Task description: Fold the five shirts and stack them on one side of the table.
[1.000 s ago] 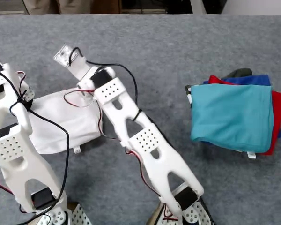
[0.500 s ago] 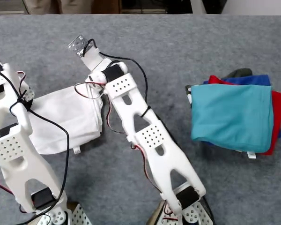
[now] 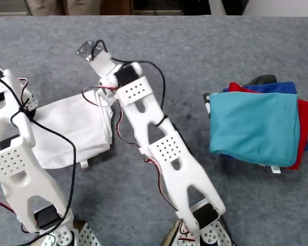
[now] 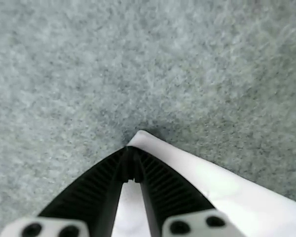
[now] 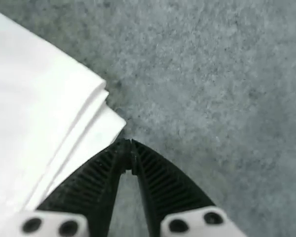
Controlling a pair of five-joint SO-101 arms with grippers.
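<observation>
Now your left end effector (image 4: 133,168) pinches a corner of the limp white shirt (image 4: 227,192); right end effector (image 5: 127,145), pressed together, holds nothing at its tips.

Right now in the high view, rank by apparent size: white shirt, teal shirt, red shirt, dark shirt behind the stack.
1. teal shirt
2. white shirt, partly hidden, so its true rank against teal is unsure
3. red shirt, only edges showing
4. dark shirt, just a sliver
</observation>
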